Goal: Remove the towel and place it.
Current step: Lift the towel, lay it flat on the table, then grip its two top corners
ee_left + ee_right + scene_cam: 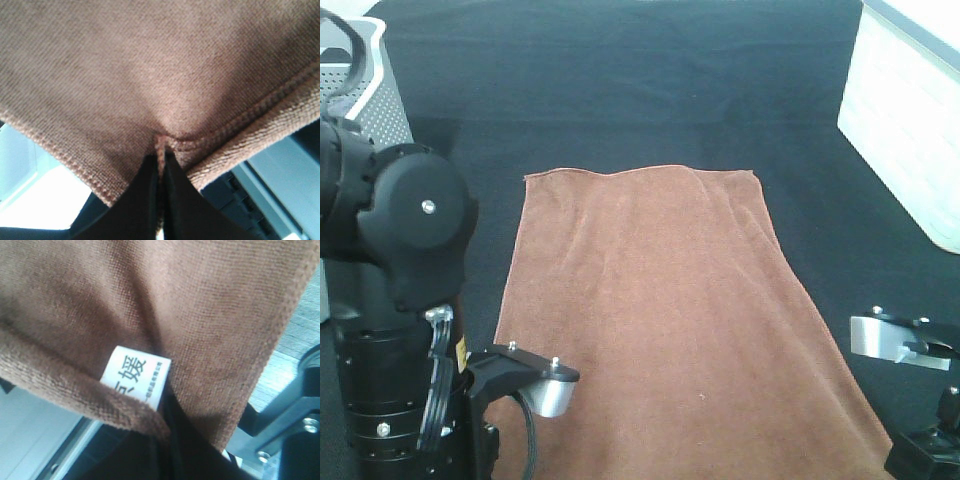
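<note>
The brown towel (665,310) lies spread on the black table covering (620,90), its far edge flat and its near end running toward the front edge. In the left wrist view my left gripper (160,157) is shut on the towel's hem (165,90), the cloth puckered between the black fingers (142,200). In the right wrist view my right gripper (167,415) is pinched on the towel corner (200,305) next to its white tag (135,377), the fingers mostly covered by cloth. In the high view both grippers' tips lie below the picture's edge.
A white perforated basket (370,90) stands at the back left. A white box (910,120) stands along the right side. My left arm's black body (400,300) fills the lower left, and the right arm's bracket (900,340) shows at the lower right.
</note>
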